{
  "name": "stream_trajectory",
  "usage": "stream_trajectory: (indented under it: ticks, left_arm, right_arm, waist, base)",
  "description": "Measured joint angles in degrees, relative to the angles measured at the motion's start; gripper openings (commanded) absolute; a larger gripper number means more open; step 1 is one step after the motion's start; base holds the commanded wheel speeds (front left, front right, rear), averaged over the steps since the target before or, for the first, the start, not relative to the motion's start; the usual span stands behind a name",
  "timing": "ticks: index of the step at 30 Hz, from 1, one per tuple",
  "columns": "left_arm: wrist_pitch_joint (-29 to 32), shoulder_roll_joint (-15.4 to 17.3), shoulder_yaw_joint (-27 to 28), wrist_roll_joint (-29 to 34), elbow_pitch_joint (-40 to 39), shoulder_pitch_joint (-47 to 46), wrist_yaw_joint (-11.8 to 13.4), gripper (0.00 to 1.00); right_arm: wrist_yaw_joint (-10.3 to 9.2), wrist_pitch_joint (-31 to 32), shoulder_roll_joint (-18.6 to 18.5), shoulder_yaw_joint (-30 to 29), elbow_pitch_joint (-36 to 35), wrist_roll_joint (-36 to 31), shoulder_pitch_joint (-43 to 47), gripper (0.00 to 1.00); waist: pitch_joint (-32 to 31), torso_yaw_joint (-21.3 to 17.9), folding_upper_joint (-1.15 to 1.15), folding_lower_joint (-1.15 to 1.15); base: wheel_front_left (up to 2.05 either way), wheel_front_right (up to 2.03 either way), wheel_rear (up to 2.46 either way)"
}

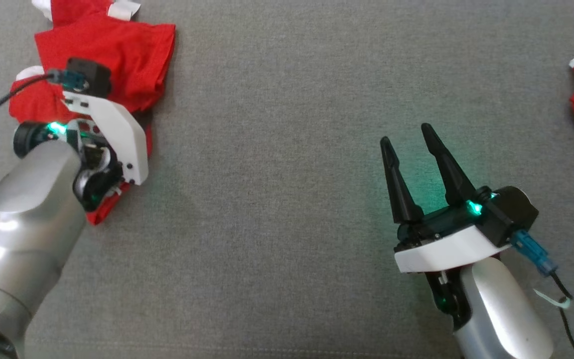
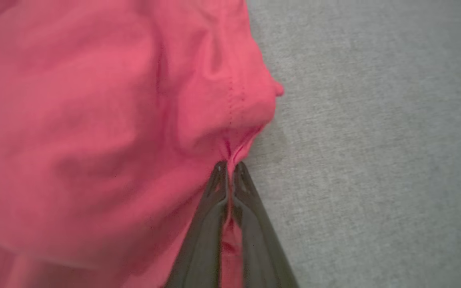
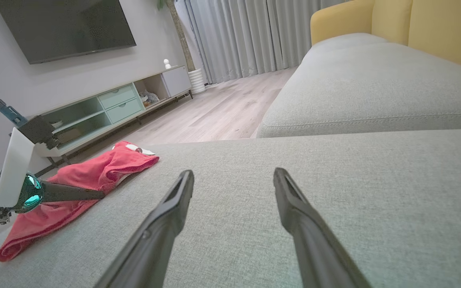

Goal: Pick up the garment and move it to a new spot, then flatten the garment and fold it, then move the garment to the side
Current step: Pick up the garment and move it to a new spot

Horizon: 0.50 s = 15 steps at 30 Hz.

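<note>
- Head view: the red garment (image 1: pixel 117 55) lies crumpled at the grey cushion (image 1: pixel 277 199)'s far left, under the left gripper (image 1: pixel 105 149). The right gripper (image 1: pixel 405 135) hovers well apart.
- Left wrist view: the jaws are closed, pinching the garment's hem.
- Right wrist view: the jaws are spread wide above the cushion.

Red garment (image 1: pixel 112 55), crumpled, on grey couch (image 1: pixel 287 199)

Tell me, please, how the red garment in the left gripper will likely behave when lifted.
Probably floppy: the red garment lies crumpled in soft folds, so it should hang from the left gripper. Likely light, being thin cloth. It may drag on the textured grey cushion.
</note>
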Motion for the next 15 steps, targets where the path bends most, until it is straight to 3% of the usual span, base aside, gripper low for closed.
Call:
stream_trajectory:
  ticks: [8, 15]
  left_arm:
    - [-12.9, -0.3, -0.9, -3.2, -3.3, 0.6, 0.0, 0.0]
    - [-18.3, -1.2, -0.5, -8.3, -8.1, 0.6, 0.0, 0.0]
  right_arm:
    - [0.0, 0.0, 0.0, 0.2, 0.5, 0.9, 0.3, 1.0]
    - [0.0, 0.0, 0.0, 0.3, 1.0, 1.7, 0.7, 1.0]
  waist:
    - [-3.9, -0.9, 0.0, 0.0]
    - [-7.9, -2.4, 0.0, -0.01]
  base:
    - [0.0, 0.0, 0.0]
    - [0.0, 0.0, 0.0]
